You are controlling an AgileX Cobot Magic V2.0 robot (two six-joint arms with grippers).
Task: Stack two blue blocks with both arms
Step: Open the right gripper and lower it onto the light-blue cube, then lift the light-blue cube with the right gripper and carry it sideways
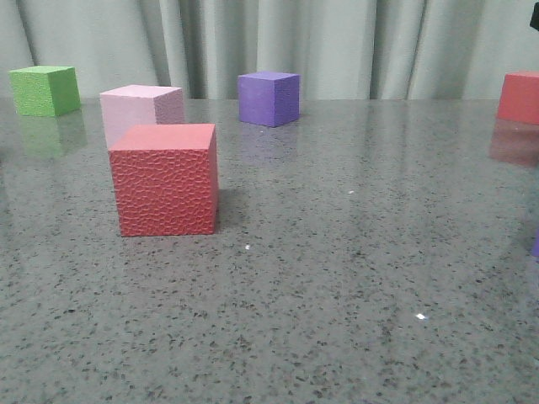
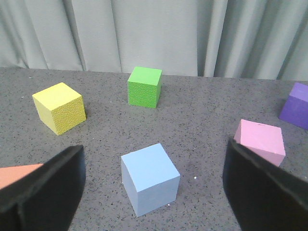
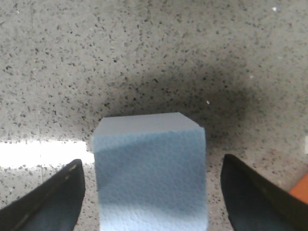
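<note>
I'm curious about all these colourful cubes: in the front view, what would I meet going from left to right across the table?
Green cube → pink cube → purple cube → red cube at the right edge. The big textured red cube overlaps the pink one, so I leave it out of the order.

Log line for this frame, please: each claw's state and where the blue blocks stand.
left claw: open, blue block on the table ahead, untouched | right claw: open, second blue block between fingers | stack: not begun
</note>
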